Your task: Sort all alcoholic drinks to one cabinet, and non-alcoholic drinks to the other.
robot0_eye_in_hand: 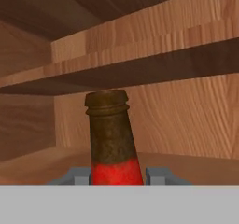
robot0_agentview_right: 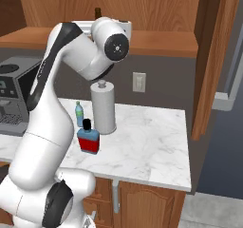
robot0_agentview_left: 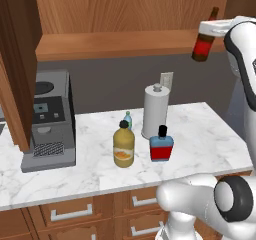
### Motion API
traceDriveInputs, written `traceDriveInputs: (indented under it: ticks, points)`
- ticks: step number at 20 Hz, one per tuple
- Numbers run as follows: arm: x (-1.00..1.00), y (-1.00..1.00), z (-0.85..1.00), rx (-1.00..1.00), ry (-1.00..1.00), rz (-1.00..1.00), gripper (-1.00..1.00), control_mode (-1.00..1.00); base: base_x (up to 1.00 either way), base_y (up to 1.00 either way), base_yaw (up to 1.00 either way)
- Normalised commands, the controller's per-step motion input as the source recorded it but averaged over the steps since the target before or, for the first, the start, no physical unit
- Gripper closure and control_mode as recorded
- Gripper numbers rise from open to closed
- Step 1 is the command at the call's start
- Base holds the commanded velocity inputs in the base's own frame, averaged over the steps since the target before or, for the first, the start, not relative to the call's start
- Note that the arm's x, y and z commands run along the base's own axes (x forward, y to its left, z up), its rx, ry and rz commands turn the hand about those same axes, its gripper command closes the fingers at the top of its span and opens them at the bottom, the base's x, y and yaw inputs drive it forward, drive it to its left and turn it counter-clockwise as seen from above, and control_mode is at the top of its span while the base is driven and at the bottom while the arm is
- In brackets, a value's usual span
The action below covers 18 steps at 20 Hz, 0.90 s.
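Observation:
My gripper [robot0_agentview_left: 210, 30] is shut on the slim dark-brown bottle [robot0_agentview_left: 203, 45] with the red label and holds it tilted, high up in front of the wall cabinet's thick shelf [robot0_agentview_left: 115, 45]. In the hand view the bottle's neck [robot0_eye_in_hand: 110, 134] rises between the finger tips [robot0_eye_in_hand: 78, 176], facing the cabinet's plank back [robot0_eye_in_hand: 177, 120]. On the marble counter stand the orange-yellow juice bottle [robot0_agentview_left: 123, 145], the squarish blue bottle [robot0_agentview_left: 161, 145] [robot0_agentview_right: 88, 138] and, behind them, the small light-blue bottle [robot0_agentview_left: 128, 118] [robot0_agentview_right: 79, 113].
A white paper-towel roll [robot0_agentview_left: 156, 111] [robot0_agentview_right: 103, 107] stands behind the bottles. A grey coffee machine [robot0_agentview_left: 50, 119] sits at the counter's left. An open cabinet door [robot0_agentview_right: 213, 61] hangs over the counter's right end. Drawers with silver handles [robot0_agentview_left: 70, 214] lie below.

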Motion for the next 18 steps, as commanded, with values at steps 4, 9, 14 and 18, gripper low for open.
traceDriveInputs:
  ticks: [4,9,14,18]
  points:
    - [0.53,0.00,0.31,0.00,-0.03,-0.05,1.00,-1.00,0.00,0.00,0.00]
    - [0.54,0.00,0.22,0.00,-0.01,-0.04,1.00,-1.00,0.00,0.00,0.00]
    - [0.57,-0.01,0.03,0.00,0.00,0.00,1.00,-1.00,0.00,0.00,0.00]
    - [0.60,0.00,0.00,0.00,0.00,0.00,1.00,-1.00,0.00,0.00,0.00]
